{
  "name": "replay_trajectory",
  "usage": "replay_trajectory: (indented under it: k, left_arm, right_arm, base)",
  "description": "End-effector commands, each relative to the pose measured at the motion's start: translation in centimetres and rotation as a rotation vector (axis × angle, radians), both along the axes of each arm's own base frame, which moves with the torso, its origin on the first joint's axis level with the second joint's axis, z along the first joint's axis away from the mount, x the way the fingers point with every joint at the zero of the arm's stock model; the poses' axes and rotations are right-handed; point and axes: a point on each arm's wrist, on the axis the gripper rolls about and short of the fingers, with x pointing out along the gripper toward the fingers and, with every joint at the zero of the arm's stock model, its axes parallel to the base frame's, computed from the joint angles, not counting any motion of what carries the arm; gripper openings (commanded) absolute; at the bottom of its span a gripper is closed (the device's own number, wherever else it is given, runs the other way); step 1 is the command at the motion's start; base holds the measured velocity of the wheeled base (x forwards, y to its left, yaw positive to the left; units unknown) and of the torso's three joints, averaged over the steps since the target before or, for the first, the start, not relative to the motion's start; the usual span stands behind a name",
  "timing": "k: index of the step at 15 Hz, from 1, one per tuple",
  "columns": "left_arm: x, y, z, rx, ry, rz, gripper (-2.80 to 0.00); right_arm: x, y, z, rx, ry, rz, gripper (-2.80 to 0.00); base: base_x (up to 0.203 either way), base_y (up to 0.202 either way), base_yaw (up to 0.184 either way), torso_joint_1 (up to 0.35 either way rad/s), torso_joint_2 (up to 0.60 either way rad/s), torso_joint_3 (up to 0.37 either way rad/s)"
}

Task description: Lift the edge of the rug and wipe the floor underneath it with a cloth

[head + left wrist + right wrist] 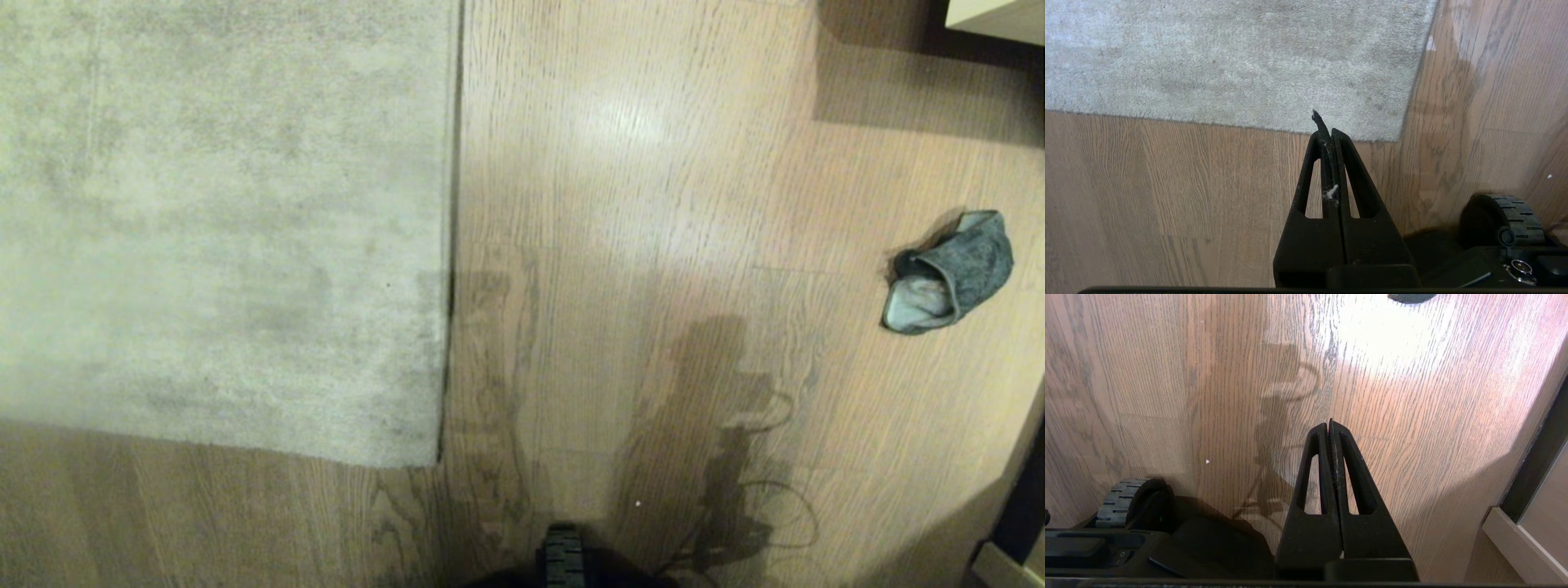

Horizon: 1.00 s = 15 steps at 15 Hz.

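Both jaws closed, empty; rug edge flat on floor, cloth well apart.

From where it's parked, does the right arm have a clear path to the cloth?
Probably yes: bare floor lies between the shut right gripper and the cloth, with nothing in between. Whether it reaches without driving closer is unclear.

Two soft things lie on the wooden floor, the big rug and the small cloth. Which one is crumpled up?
The cloth, the small dark grey-teal rag lying alone on the floor at the robot's right. The pale rug lies flat, its rug edge straight.
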Motion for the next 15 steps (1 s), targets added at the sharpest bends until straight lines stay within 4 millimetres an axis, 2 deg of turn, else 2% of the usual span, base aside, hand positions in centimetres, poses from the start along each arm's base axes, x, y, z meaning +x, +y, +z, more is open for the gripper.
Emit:
replay_trajectory:
  k: [1, 15]
  left_arm:
    - [0.01, 0.0, 0.0, 0.0, 0.001, 0.0, -2.8]
    - [0.01, 0.0, -0.01, -0.002, 0.002, 0.001, -2.8]
  right_arm:
    - [0.0, 0.0, 0.01, 0.0, -0.001, 0.001, -2.8]
    - [-0.01, 0.0, 0.0, 0.0, -0.002, 0.001, -2.8]
  base:
    - [0.0, 0.0, 0.0, 0.0, 0.0, 0.0]
    - [0.0, 0.0, 0.0, 0.0, 0.0, 0.0]
